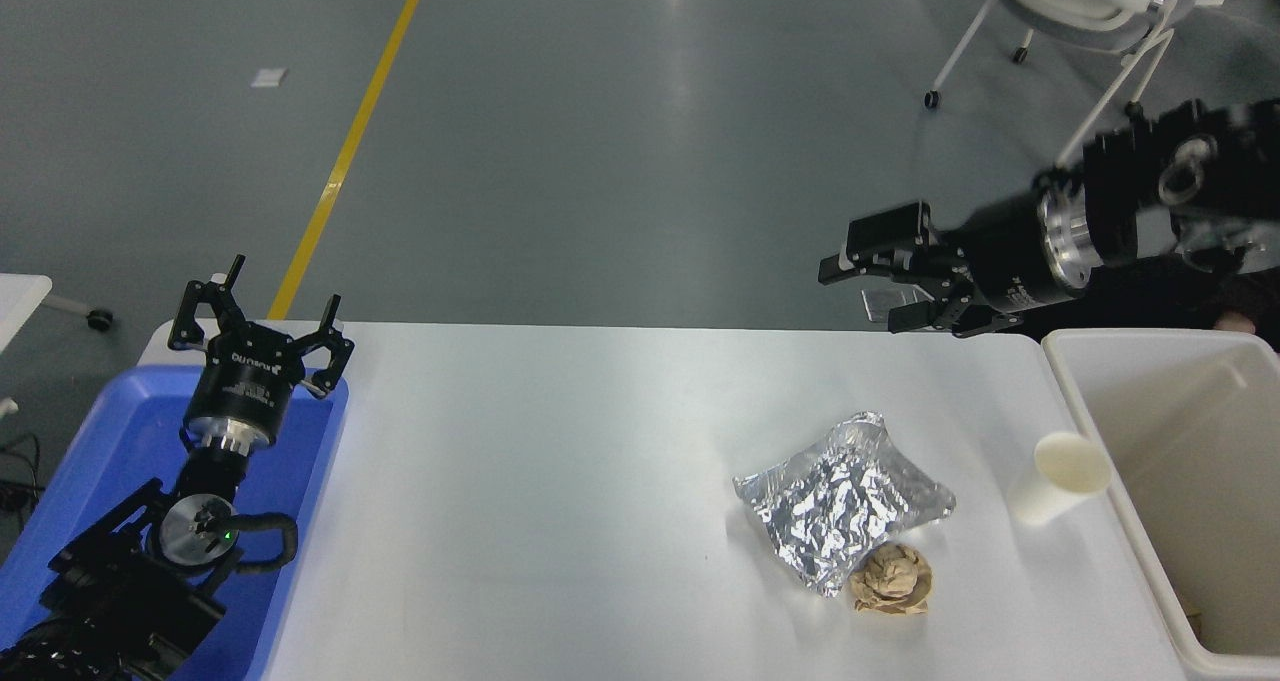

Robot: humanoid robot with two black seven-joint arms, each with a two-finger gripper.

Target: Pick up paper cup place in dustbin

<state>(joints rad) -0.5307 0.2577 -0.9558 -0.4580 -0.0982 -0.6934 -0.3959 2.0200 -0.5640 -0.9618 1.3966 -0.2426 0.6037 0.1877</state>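
Note:
The white paper cup (pixel 1062 477) stands upright on the table near its right edge, just left of the dustbin (pixel 1085 416). The dustbin is a large off-white bin at the right side, its inside mostly bare. My right gripper (pixel 872 286) hangs open and empty in the air above the table's far edge, up and to the left of the cup, with its fingers pointing left. The arm behind it comes in from the upper right. My left gripper (pixel 258 316) is parked open over the blue tray at the lower left.
A crinkled silver foil tray (pixel 840 499) lies left of the cup, with a crumpled brown paper ball (pixel 891 581) just in front of it. A blue plastic tray (pixel 110 451) sits at the table's left end. White chairs stand on the floor at the top right.

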